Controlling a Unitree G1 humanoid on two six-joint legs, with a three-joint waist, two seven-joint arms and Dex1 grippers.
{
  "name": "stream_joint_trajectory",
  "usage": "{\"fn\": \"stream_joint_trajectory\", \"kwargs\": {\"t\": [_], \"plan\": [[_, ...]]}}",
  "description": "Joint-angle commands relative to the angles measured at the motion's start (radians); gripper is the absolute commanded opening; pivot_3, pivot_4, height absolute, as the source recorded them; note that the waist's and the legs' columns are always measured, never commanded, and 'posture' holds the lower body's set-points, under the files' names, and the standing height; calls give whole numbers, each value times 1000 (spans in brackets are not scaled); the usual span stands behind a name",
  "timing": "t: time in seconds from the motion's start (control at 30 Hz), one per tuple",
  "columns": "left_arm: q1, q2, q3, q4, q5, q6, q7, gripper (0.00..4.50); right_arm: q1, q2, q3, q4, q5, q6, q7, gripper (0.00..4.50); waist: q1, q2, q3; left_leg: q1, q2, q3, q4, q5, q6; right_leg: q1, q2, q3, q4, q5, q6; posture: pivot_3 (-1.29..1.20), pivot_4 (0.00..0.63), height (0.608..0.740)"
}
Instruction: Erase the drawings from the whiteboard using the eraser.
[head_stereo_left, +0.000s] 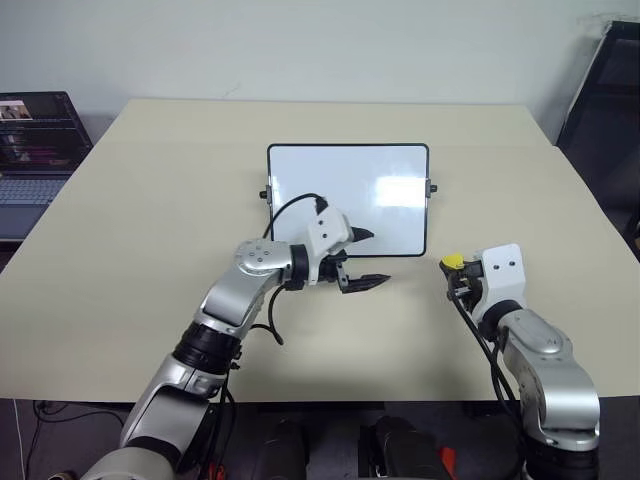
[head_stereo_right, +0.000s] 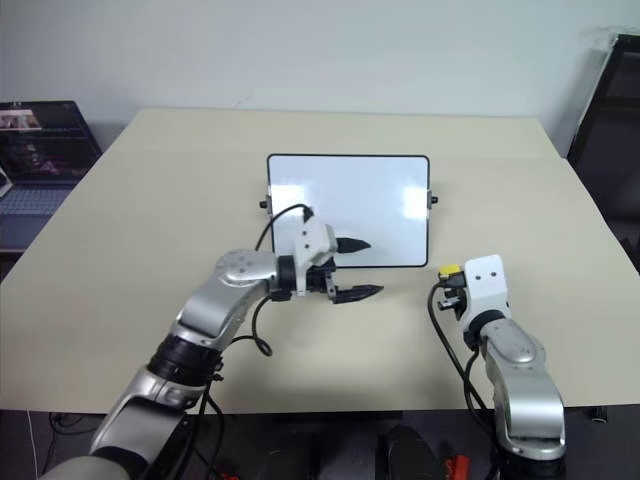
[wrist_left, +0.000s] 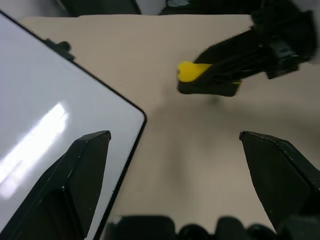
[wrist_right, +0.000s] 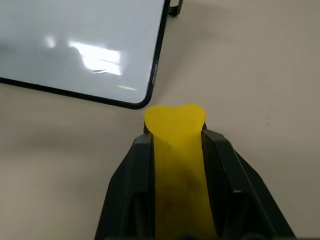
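Right gripper, lower right of the head view: clenched on the yellow eraser, whose tip juts past the fingers, just off the whiteboard's near right corner and not touching it. Left gripper, centre: fingers spread wide, grasping nothing; one finger over the board's lower edge, the other over the beige table. Whiteboard, black-framed, standing at table centre; surface white with glare, no strokes discernible. Laptop, upper left.

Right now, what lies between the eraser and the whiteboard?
Nothing: only bare table separates the eraser, held in the right gripper, from the whiteboard corner, as the right wrist view shows.
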Motion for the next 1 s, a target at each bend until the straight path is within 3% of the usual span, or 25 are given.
{"fn": "stream_joint_trajectory", "kwargs": {"t": [0.03, 0.27, 0.63, 0.87, 1.0], "plan": [[-36, -12, -29, 32, 23, -58, -60, 4500, -57, 2, -61, 63, 21, -31, -48, 976, 1, 0, 0, 0, 0, 0, 0, 0, 0, 0, 0, 0, 0, 0, 0, 0, 150, 740], [-52, -33, -45, 77, 61, -126, -102, 4500, -106, -10, -100, 172, 61, -57, -71, 976, 1, 0, 0, -2, 0, 0, 0, 0, 0, -1, 2, 0, -1, 2, -4, 0, 150, 740], [-28, -51, -19, 69, 99, -149, -62, 4500, -130, -42, -124, 226, 121, -96, -72, 4486, 1, 0, 0, -2, -1, 0, 0, 0, 0, -1, 2, 0, 0, 2, -4, 0, 150, 740], [58, -46, 139, -19, 58, -40, 129, 4500, -49, -104, -64, 14, 195, -175, 30, 4486, -3, 0, 0, -2, 1, -1, 0, 0, 0, -1, 2, 0, 0, 2, -4, 0, 150, 740], [178, -63, 218, -163, 27, 61, 245, 4500, 47, -47, -26, -65, 201, -267, -3, 4486, -3, 0, 0, -2, 2, -2, 0, 0, 0, -1, 2, -1, 0, 2, -4, 0, 150, 740]]}}
